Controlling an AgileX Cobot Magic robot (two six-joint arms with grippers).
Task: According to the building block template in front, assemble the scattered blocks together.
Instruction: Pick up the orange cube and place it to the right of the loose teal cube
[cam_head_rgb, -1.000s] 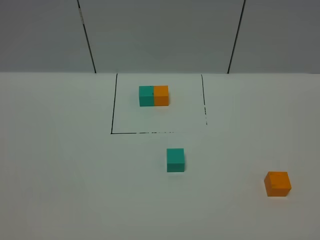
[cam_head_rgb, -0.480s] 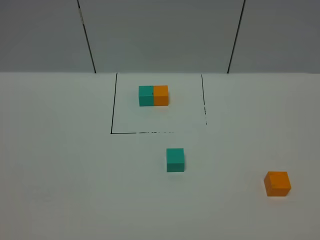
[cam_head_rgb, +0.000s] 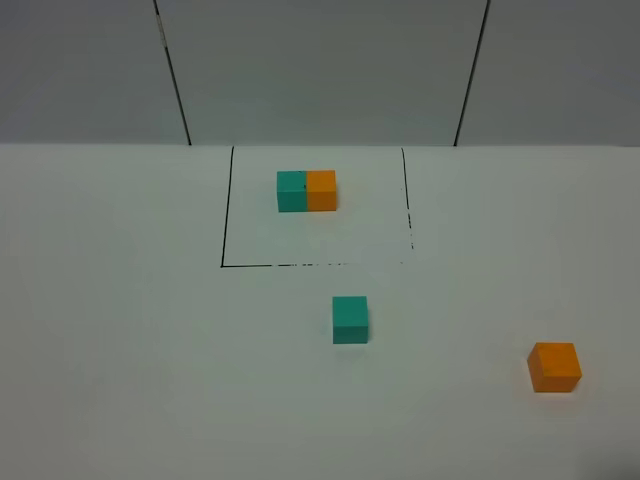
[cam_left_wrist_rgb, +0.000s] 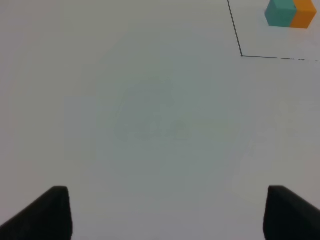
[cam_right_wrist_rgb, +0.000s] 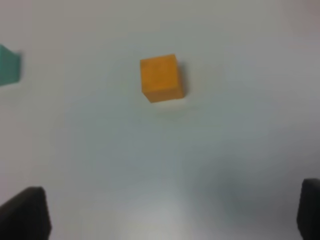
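Lying apart: one teal cube (cam_head_rgb: 350, 320), one orange cube (cam_head_rgb: 555, 367), one template (cam_head_rgb: 307, 191), seemingly joined.

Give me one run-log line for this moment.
left gripper: open, empty | right gripper: open, empty | teal cube, orange cube: apart, untouched | template: inside marked square

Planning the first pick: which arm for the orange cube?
Right. The orange cube lies ahead of the open right hand, far right in the high view. The left hand sees only the template, no loose cube.
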